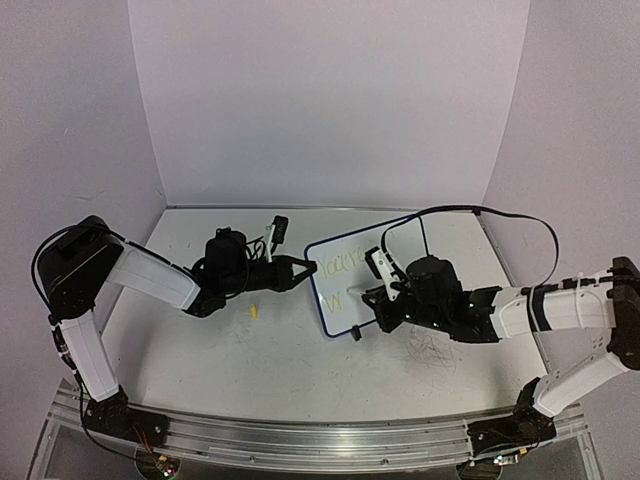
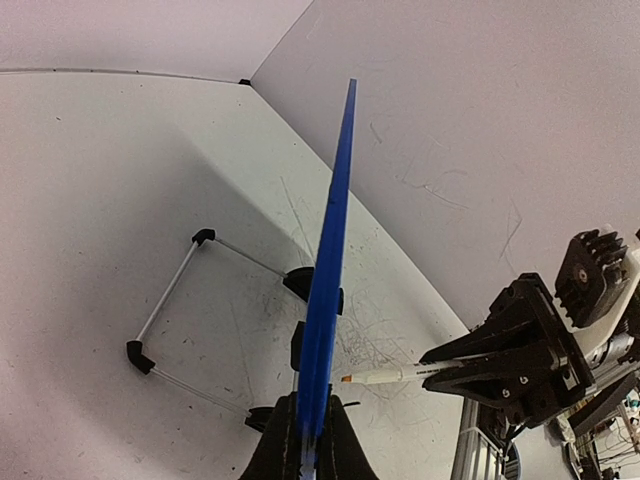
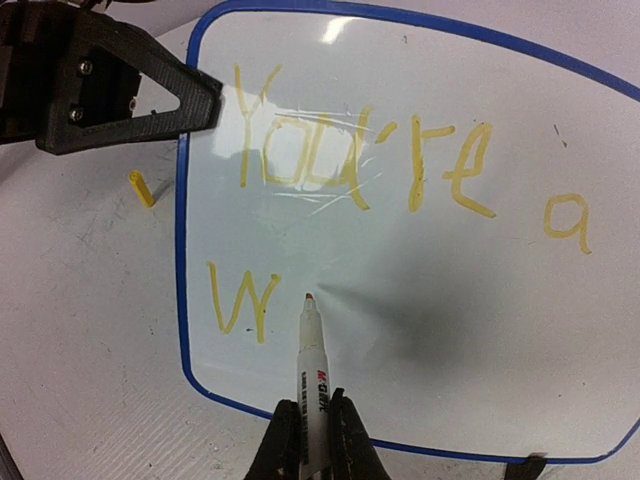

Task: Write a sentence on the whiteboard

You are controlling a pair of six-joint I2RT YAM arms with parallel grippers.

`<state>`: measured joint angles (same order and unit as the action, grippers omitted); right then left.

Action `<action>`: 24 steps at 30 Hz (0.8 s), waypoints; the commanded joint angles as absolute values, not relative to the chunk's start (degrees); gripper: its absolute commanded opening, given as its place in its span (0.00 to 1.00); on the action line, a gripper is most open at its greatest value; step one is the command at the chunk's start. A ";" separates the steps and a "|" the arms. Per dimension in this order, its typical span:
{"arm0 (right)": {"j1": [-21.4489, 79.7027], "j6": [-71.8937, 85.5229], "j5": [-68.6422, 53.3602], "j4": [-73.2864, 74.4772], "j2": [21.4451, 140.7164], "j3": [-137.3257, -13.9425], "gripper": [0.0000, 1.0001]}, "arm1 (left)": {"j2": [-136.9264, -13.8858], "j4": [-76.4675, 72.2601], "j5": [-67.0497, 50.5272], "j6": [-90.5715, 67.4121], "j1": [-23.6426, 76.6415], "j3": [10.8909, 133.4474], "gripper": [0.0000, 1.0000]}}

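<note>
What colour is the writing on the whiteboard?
Yellow writing on the whiteboard, clearest in the right wrist view.

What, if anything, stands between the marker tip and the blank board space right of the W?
Nothing visible. The right gripper holds the marker with its tip just right of the W, and the whiteboard beyond it is bare. The left gripper clamps the board's left edge by the top line, clear of that stretch.

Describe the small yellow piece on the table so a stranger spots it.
Find the whiteboard mid-table. Left of its blue rim, beside the left gripper clamping it, lies a small yellow piece. It is the only loose yellow thing there.
</note>
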<state>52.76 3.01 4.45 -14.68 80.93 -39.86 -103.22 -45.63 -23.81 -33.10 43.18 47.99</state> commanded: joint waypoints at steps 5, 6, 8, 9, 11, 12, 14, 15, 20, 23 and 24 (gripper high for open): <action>53.44 3.37 5.52 -16.54 81.94 -41.55 0.00 | -102.68 -43.93 -22.02 -34.46 42.71 49.51 0.00; 53.43 3.47 5.91 -16.40 82.14 -41.76 0.00 | -102.72 -43.92 -22.05 -34.45 42.71 49.53 0.00; 53.40 3.53 6.77 -16.26 81.96 -41.75 0.00 | -102.65 -43.87 -22.12 -34.46 42.71 49.55 0.00; 53.43 3.52 6.98 -16.26 81.87 -41.69 0.00 | -102.65 -43.92 -22.09 -34.50 42.71 49.53 0.00; 53.44 3.52 7.20 -16.26 81.87 -41.74 0.00 | -102.68 -43.91 -22.05 -34.60 42.71 49.48 0.00; 53.40 3.52 7.29 -16.26 81.95 -41.81 0.00 | -102.67 -43.91 -22.05 -34.62 42.71 49.50 0.00; 53.41 3.52 7.53 -16.42 82.17 -41.92 0.00 | -102.67 -43.90 -22.06 -34.63 42.71 49.56 0.00; 53.41 3.51 7.61 -16.58 82.33 -41.96 0.00 | -102.68 -43.89 -22.07 -34.63 42.71 49.58 0.00; 53.44 3.60 7.61 -17.05 83.65 -42.60 0.00 | -102.57 -43.89 -22.15 -34.63 42.72 49.44 0.00; 53.43 3.69 7.87 -17.46 84.10 -42.77 0.00 | -102.48 -43.91 -22.13 -34.63 42.75 49.45 0.00; 53.41 3.71 8.05 -17.61 84.21 -42.82 0.00 | -102.49 -43.92 -22.13 -34.63 42.76 49.49 0.00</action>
<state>53.19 3.09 6.51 -15.43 83.47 -40.37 -103.22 -45.57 -23.81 -33.08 43.18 48.01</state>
